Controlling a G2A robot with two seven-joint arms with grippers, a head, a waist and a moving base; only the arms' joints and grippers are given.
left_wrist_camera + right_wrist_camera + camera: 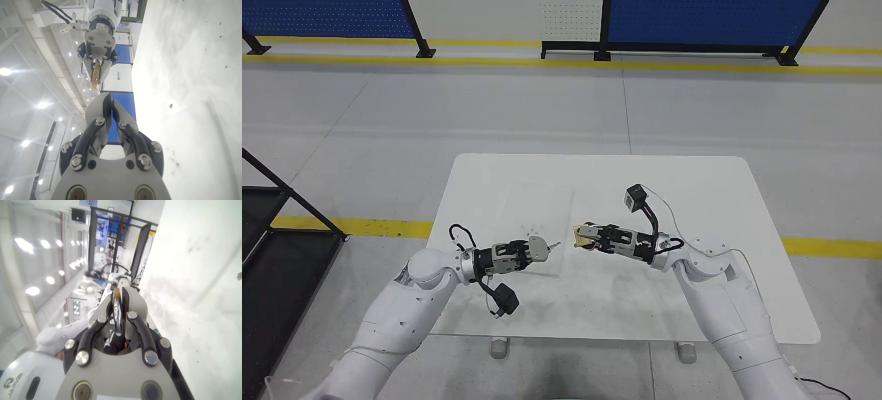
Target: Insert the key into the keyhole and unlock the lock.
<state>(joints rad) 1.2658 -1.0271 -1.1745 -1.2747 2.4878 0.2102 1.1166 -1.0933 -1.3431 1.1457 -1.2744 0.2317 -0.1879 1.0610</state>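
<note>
Two grippers: both held above the table (692, 200), tip to tip, with the lock between them.
Left gripper (540, 246): just left of the lock, fingers pinched narrow on the key.
Key (556, 243): its thin tip juts from the left gripper toward the lock, near it but not touching.
Lock (95, 75): brass body held off the table, narrow end turned toward the key; the keyhole is too small to make out.
Right gripper (118, 293): on the lock's right, clamped on the brass body, with the shackle (117, 317) lying back between its fingers.
Risk, misalignment: a tip off-line with the keyhole would likely strike brass and skid.
Risk, slip: a push could pivot the thinly pinched key or drive the lock back in its grip.
Risk, turning: a twist might rotate the whole lock rather than open it.
</note>
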